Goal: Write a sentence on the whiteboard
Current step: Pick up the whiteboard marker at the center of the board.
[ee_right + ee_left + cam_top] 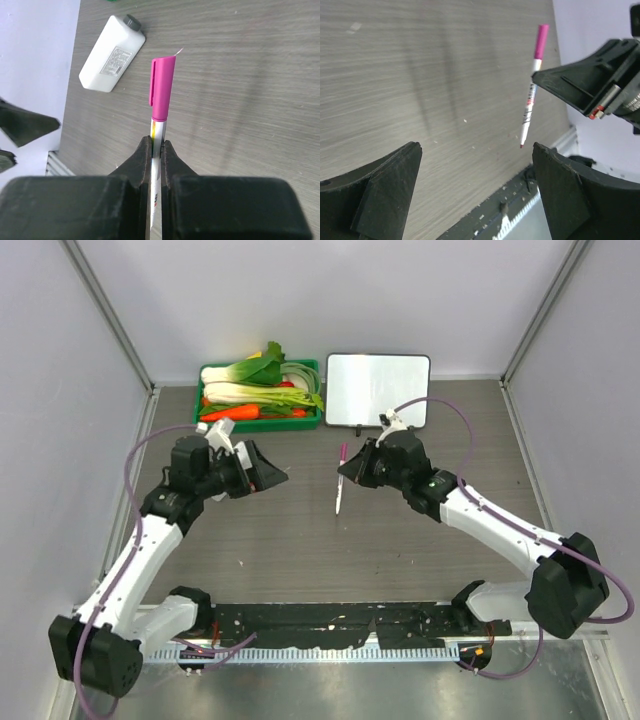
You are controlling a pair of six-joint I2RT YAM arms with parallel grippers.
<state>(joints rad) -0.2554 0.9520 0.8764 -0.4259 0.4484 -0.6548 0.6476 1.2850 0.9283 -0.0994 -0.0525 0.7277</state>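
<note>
- Top external: whiteboard [378, 390] sits at the far edge of the table [300, 550], just right of the green vegetable tray [280, 423]. No pink writing shows on it, so count the sentence as not started.
- Same view: right gripper [354, 468] holds the marker [340, 485] mid-table, near the board's front edge but short of it. The cap end points toward the board and the tail toward the arm bases. The left gripper [270, 473] faces it across a gap. My read is a handover or regrip pose, since the tip is still capped.
- Left wrist: the left jaws are spread wide with nothing between them. The marker hangs tilted and looks clear of the table, pinched mid-barrel by the right gripper. Only this view shows the reddish tail plug; the cap is still on the writing tip. The top view is too small to tell.
- Right wrist: fingers [142, 157] are pressed tight on the barrel just below the pink cap [162, 87]. Only here do you get a white bottle [112, 52] lying on the table beyond the cap; I can't pick it out from above. The board is in neither wrist view, so steer by the top camera.
</note>
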